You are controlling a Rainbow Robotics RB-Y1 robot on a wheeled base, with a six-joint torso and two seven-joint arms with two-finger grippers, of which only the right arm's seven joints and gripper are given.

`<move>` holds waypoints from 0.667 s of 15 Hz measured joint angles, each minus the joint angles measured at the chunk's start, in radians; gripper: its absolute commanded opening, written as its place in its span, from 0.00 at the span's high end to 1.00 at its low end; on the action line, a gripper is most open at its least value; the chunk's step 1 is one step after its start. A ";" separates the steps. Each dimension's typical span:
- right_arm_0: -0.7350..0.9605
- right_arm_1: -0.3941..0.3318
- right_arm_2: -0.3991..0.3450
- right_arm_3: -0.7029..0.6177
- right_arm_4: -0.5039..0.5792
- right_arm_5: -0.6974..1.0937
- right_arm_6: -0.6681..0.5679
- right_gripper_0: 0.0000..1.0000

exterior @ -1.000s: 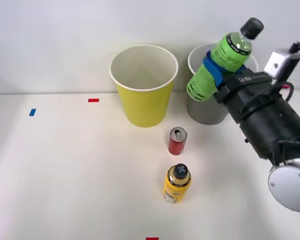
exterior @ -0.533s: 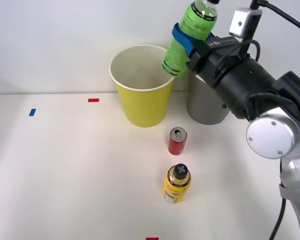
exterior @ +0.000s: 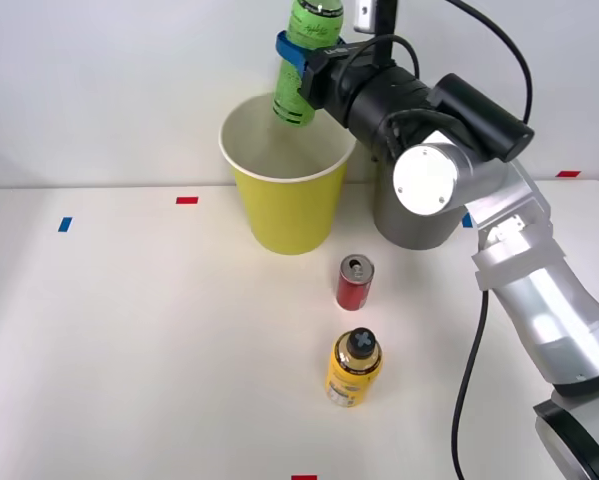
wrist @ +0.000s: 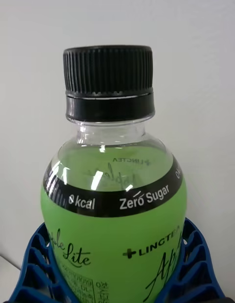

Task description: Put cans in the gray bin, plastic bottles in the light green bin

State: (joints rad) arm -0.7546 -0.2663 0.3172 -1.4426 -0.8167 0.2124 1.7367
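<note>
On the white bench (exterior: 129, 350), a small blue tape mark (exterior: 65, 224) lies far to the left, and a small red tape mark (exterior: 186, 200) lies a little to its right, nearer the back wall. Next comes the large round tapered yellow-green bucket (exterior: 286, 210) with its white rim and white inside, standing upright. Above its open mouth, towards the right part of the rim, hangs the bright green plastic bottle (exterior: 304, 60), tilted slightly, its base just over the rim level and its upper end running out of the front view. The right arm's blue ribbed pincer (exterior: 301, 58) is clamped around the bottle's middle; in the wrist view the blue ribbed fingers (wrist: 34, 264) hug both sides of the green label, with the bottle's black ribbed screw cap (wrist: 108, 70) upright against the pale wall.

In front of the yellow-green bucket and a little to the right, the short red drink can (exterior: 355, 282) with a silver top and pull tab stands upright on the bench. Just nearer the robot stands the yellow-orange labelled bottle (exterior: 354, 368) with a dark cap, close to the can but apart from it. A second red tape mark (exterior: 303, 478) sits at the near edge.

To the right, the large gray bucket (exterior: 414, 215) stands beside the yellow-green one, largely hidden behind the black arm.
</note>
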 measured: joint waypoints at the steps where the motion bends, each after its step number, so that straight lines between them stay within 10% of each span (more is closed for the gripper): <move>1: -0.030 -0.003 0.037 0.048 0.000 -0.048 -0.002 1.00; 3: -0.052 -0.007 0.072 0.083 -0.001 -0.093 -0.005 1.00; 5: -0.054 -0.007 0.079 0.084 -0.001 -0.099 -0.003 0.17; 6: -0.054 -0.007 0.081 0.084 -0.001 -0.101 -0.002 0.00; 10: -0.054 0.008 0.082 0.084 -0.001 -0.103 0.000 0.00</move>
State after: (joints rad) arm -0.8085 -0.2580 0.3996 -1.3584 -0.8179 0.1098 1.7364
